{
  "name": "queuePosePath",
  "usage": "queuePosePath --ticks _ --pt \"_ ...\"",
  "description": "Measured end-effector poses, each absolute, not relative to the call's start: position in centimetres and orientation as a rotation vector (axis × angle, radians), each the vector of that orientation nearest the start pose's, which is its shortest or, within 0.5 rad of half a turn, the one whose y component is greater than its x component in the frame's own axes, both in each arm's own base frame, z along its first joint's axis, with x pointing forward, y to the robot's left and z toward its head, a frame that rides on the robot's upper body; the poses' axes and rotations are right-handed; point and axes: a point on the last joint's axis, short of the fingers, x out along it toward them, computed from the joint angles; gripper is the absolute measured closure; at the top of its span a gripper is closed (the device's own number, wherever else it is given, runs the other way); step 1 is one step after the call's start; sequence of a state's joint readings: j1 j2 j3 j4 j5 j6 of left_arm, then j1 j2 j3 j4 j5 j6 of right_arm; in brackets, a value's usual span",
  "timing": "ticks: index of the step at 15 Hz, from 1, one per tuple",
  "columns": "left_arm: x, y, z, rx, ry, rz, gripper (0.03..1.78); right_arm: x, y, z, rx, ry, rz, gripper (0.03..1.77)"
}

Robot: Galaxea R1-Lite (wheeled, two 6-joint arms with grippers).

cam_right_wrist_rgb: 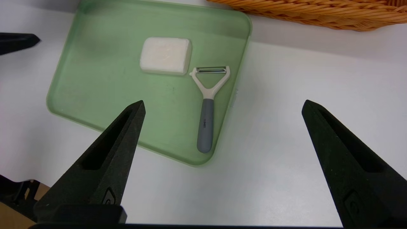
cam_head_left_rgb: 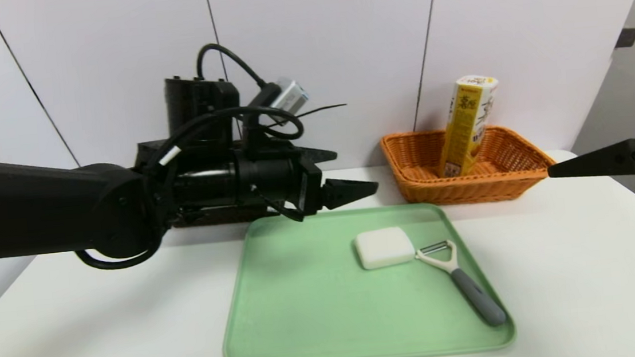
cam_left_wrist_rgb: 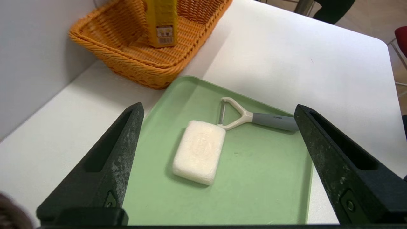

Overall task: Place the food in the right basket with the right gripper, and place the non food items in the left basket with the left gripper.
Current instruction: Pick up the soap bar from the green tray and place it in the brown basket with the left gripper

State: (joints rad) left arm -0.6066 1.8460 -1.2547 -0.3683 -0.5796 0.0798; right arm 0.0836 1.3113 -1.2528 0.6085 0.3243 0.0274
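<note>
A: Starting from the left, where is the left gripper [cam_head_left_rgb: 353, 190]?

B: It reaches in level from the left, above the far left corner of the green tray [cam_head_left_rgb: 286, 342], tips aimed toward the right. In its wrist view the jaws stand wide apart with nothing between them.

A: And on the tray?

B: A white soap bar [cam_head_left_rgb: 384, 247] lies flat in the far right part, its long axis running across the tray, left to right. Just beside it, touching or nearly so at the blade end, is the peeler [cam_head_left_rgb: 459, 274]. The peeler's long axis runs diagonally: the blade head points toward the soap and the far left, the grey handle toward the tray's near right corner.

A: How do they sit relative to the left gripper?

B: Both lie to the right of its tips and lower, nearer the robot; apart from it.

A: Further right?

B: The orange right basket [cam_head_left_rgb: 519, 181] stands behind the tray, with a yellow carton [cam_head_left_rgb: 469, 125] leaning upright inside. The right gripper [cam_head_left_rgb: 558, 170] hovers at the right edge, jaws spread, empty.
</note>
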Motion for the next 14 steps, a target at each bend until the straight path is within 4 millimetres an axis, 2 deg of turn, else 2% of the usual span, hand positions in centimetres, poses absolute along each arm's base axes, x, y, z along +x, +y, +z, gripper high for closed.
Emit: queuePosePath --ticks 2,4,8,14 --pt "29.5 -24.1 22.4 0.092 0.253 -1.203 0.14 18.0 2.2 29.3 0.107 0.67 0.382 0.1" --pt "30.0 -25.3 21.9 0.116 0.326 -1.212 0.13 17.9 2.1 29.3 0.108 0.668 0.38 0.1" --pt "30.2 -26.1 20.9 0.227 0.45 -1.244 0.12 17.9 2.1 29.3 0.111 0.668 0.38 0.1" --pt "31.1 -27.0 19.7 0.393 0.523 -1.303 0.12 17.9 2.1 29.2 0.114 0.671 0.382 0.1"
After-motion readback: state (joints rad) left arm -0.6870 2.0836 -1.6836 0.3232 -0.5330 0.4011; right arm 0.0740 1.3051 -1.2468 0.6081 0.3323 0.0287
